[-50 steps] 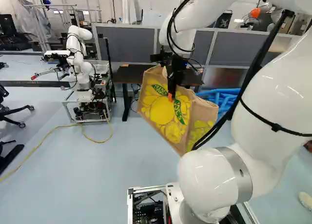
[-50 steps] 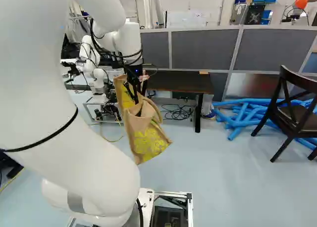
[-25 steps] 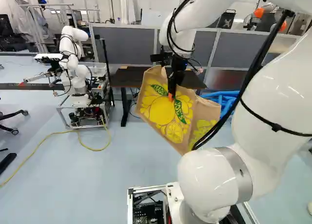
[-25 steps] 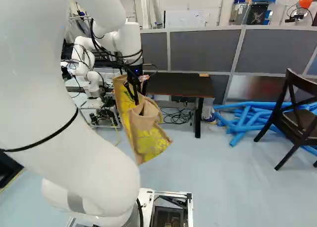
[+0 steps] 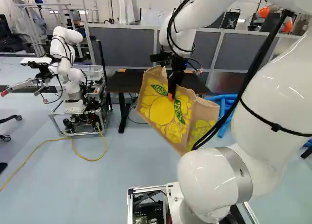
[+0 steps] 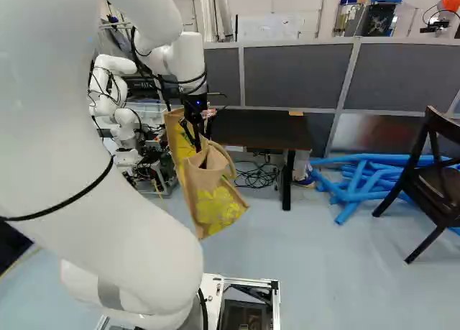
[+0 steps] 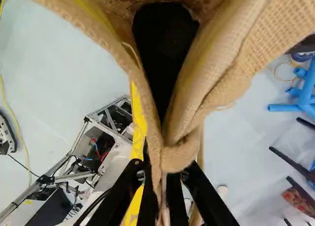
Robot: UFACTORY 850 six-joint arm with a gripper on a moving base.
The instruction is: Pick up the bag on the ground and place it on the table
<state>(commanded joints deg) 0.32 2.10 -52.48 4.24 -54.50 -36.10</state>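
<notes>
The white arm (image 5: 273, 82) rises from its lowest joint (image 5: 214, 180), reaches up and ahead, then bends down to the wrist. Below it the black gripper (image 5: 171, 95) points downward, its two fingers (image 7: 198, 189) drawn close together in a pinch.

Tan woven bag with yellow fruit print (image 5: 162, 112): suspended, tilted, mouth parted. Dark rectangular worktop on black legs (image 6: 262, 127): upright, beyond the bag.

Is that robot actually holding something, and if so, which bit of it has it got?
Yes, a tan and yellow bag. The jaws pinch its fabric at the rim of the open mouth.
</notes>
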